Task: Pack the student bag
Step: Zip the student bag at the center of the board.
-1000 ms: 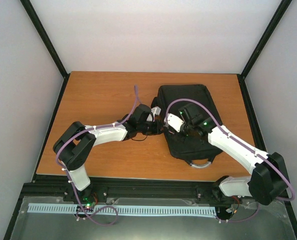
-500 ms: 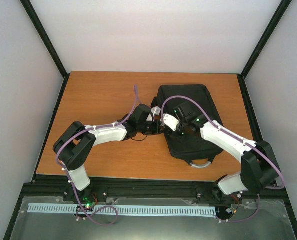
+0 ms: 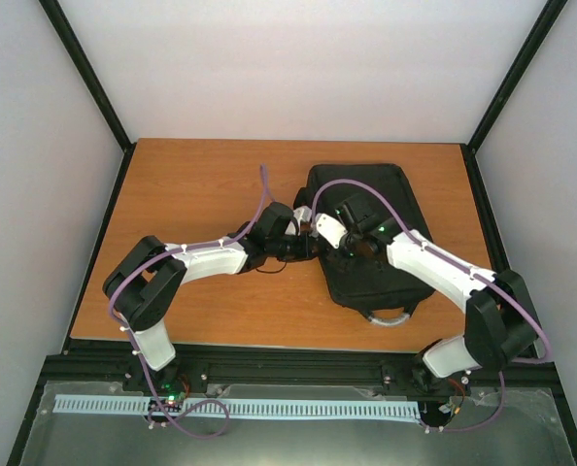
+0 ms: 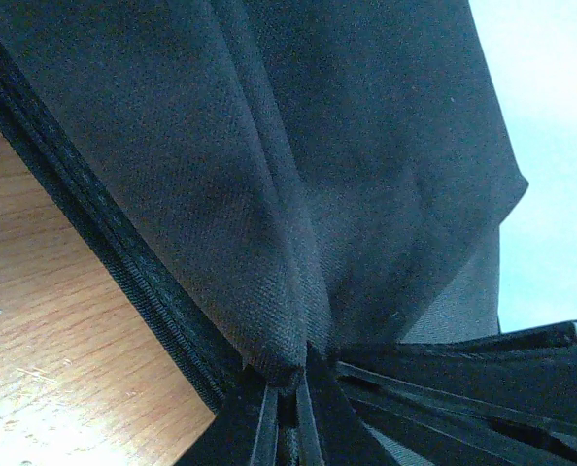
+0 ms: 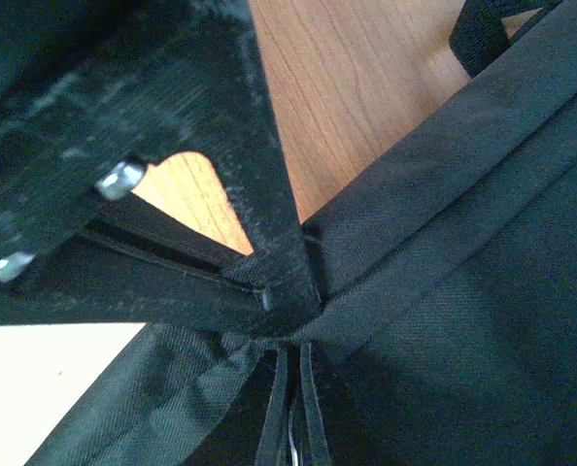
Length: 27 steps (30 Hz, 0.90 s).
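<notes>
Overhead looks down; wrist cameras (very close) share backpack point(image 4: 366, 146).

Orange-brown wooden tabletop point(image 3: 191, 184) in centre, grain visible. Plain white wall panels point(image 3: 308, 68) at 12, 9 and 3 o'clock. Black frame posts point(image 3: 86, 73) rise at 11 and 1 o'clock. Black rail point(image 3: 298, 364) at 6 o'clock; below it grey metal sheet point(image 3: 366, 442) carrying white slotted strip point(image 3: 269, 409). Light even, soft.

Wooden table point(image 3: 191, 184), white walls point(image 3: 308, 68)
</notes>
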Available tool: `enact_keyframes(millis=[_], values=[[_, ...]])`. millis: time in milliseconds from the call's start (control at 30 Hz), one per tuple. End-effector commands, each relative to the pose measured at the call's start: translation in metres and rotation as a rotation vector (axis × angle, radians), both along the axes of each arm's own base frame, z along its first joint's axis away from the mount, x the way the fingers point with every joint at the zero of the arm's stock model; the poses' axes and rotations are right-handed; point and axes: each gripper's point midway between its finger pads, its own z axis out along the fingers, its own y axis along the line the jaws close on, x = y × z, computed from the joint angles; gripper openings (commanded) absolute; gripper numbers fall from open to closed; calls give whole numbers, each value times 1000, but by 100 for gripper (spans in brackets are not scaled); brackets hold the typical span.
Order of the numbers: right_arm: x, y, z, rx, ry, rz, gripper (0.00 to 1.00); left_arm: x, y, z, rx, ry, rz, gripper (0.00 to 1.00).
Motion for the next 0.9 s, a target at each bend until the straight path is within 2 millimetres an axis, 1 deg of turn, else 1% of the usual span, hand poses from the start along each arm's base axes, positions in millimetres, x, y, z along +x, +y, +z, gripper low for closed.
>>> enact_keyframes(millis=[0, 67, 133, 333, 600, 800, 833, 867], values=[[3, -15, 16, 32, -47, -76, 3, 4, -9, 18, -43, -62, -1, 1], [-3, -21, 16, 63, -27, -97, 3, 6, -7, 14, -32, -53, 12, 1], [-4, -27, 20, 102, -30, -122, 3, 7, -5, 9, -21, -41, 23, 1], [-2, -47, 29, 187, -59, -184, 3, 12, 3, 0, 10, -24, 67, 1], [9, -74, 26, 209, -34, -245, 3, 19, 16, -11, 40, 0, 115, 1], [12, -93, 31, 211, -56, -283, 3, 20, 24, -22, 60, 24, 136, 1], [11, -94, 31, 210, -57, -280, 3, 21, 25, -23, 62, 26, 138, 1], [13, -101, 32, 209, -62, -296, 3, 21, 26, -24, 65, 28, 141, 1]])
